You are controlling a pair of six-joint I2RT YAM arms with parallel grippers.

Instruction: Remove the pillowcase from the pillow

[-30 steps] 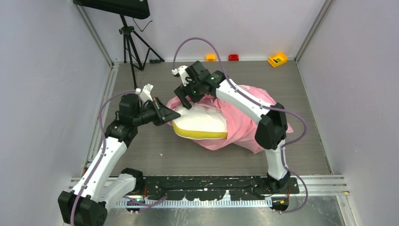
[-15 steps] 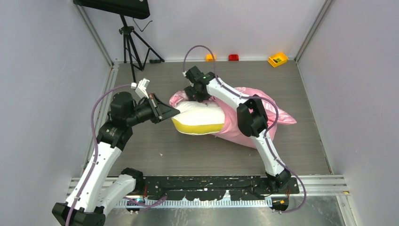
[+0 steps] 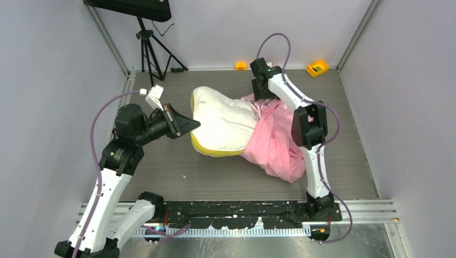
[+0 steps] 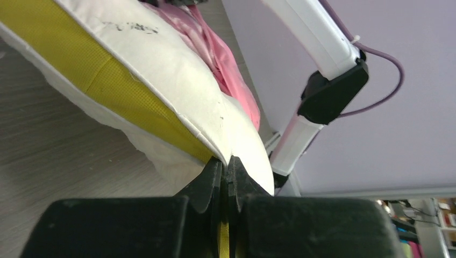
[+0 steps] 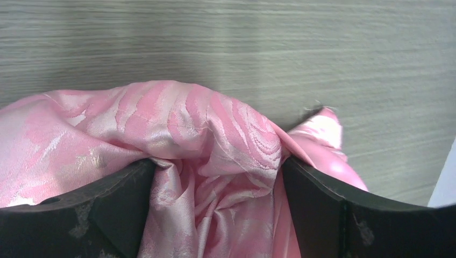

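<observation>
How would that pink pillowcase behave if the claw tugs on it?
Probably floppy: the pillowcase bunches into loose folds between the open fingers of the right claw. Its satin sheen suggests it is slippery and may slide out of a loose hold. It likely weighs little, lying thin and crumpled at the end of the puffy pillow.

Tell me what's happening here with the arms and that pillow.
The two arms are stripping a pink pillowcase off a white pillow on the table. The left pincer is shut on the pillow's left edge, anchoring it. The right pincer stands wide open at the far side, pink fabric bunched between its fingers. Roughly half the pillow is bare; the rest sits inside the pillowcase.
</observation>
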